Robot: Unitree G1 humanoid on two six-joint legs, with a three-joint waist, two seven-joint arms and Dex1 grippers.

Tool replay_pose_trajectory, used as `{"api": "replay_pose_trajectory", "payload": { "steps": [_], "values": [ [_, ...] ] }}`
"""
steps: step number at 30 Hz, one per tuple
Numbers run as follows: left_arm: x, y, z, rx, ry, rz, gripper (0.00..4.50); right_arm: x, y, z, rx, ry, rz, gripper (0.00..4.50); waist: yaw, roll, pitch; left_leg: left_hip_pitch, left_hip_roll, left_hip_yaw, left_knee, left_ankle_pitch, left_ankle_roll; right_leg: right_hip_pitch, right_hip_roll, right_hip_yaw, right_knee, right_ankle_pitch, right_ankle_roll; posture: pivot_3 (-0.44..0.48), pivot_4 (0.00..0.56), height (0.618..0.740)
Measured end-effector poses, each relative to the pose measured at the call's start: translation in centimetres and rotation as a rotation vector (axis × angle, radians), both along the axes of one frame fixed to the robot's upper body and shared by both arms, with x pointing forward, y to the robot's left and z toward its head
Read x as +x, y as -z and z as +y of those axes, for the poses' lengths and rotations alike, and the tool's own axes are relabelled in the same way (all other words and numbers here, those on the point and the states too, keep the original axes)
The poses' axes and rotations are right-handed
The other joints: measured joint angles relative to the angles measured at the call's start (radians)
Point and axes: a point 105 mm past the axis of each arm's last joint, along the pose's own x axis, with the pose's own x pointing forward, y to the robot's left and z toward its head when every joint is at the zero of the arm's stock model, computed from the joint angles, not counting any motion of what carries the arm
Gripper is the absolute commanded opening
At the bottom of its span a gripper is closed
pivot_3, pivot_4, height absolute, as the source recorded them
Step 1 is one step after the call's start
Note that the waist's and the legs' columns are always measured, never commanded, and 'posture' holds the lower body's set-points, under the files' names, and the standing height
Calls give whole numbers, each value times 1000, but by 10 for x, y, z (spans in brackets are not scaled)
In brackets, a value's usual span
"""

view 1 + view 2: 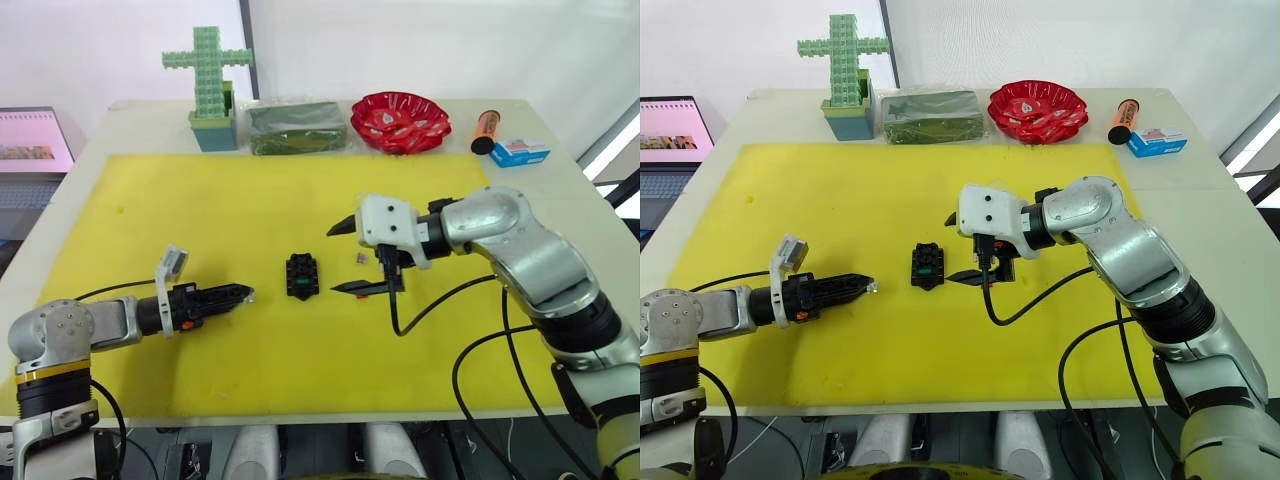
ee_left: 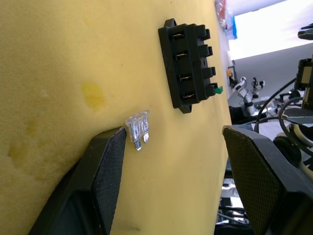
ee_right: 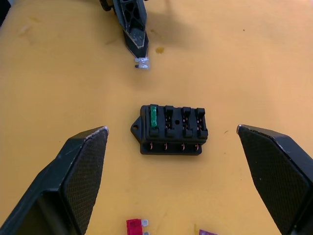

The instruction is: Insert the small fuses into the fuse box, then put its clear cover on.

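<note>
The black fuse box point(image 1: 302, 276) lies at the middle of the yellow mat point(image 1: 200, 200), with a green fuse point(image 3: 153, 116) seated in one end slot. A red fuse point(image 3: 134, 225) and a mauve one point(image 3: 208, 232) lie on the mat just right of the box. My right gripper point(image 1: 345, 258) hovers open beside the box on its right, its fingers spread wide. My left gripper point(image 1: 243, 293) is open and low over the mat, left of the box. A tiny clear two-pronged fuse point(image 2: 138, 127) lies on the mat against one fingertip, not clamped. The clear cover is out of view.
Along the table's back edge stand a green block cross point(image 1: 208, 75), a dark green packet point(image 1: 297, 127), a red bowl point(image 1: 400, 120), an orange marker point(image 1: 485, 128) and a blue box point(image 1: 520, 152). A laptop point(image 1: 30, 140) sits far left. Black cables point(image 1: 440, 300) trail from my right arm.
</note>
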Motion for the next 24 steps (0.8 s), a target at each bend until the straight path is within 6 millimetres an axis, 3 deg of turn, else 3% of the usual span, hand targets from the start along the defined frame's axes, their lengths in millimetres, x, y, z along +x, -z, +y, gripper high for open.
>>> {"api": "replay_pose_trajectory", "payload": {
  "steps": [3, 5, 10, 19, 24],
  "values": [
    [1, 1, -2, -5, -1, -7, 3301, 0, 0, 0, -1, 1, -1, 4500, 2, 0, 0, 0, 0, 0, 0, 0, 0, 0, 0, 0, 0, 0, 0, 0, 150, 740],
    [2, 2, -4, -8, -4, -14, 2938, 0, 0, 0, -2, 3, -3, 4500, 7, 0, 0, 0, 0, 0, 0, 0, 0, 0, 0, 0, 0, 0, 0, 0, 150, 740],
    [4, 8, -6, 13, -17, -13, 1391, 1, 0, 0, -3, 4, -5, 4500, 15, 0, 0, 0, 0, 0, 0, 0, 0, 0, 0, 0, -1, 0, 0, 0, 150, 740],
    [3, 12, -4, 42, -18, -23, 1391, 1, -2, 0, -6, 6, -15, 4500, 13, 0, 0, 1, 0, 0, 0, 0, 0, 0, 0, 0, -1, 0, 0, 0, 150, 740],
    [2, 13, -4, 54, -14, -27, 172, 1, -4, 2, -1, -1, -21, 4500, 11, 0, 0, 1, 0, 0, -1, 0, 0, 0, 0, 0, -1, 0, 0, 0, 150, 740]
  ]
}}
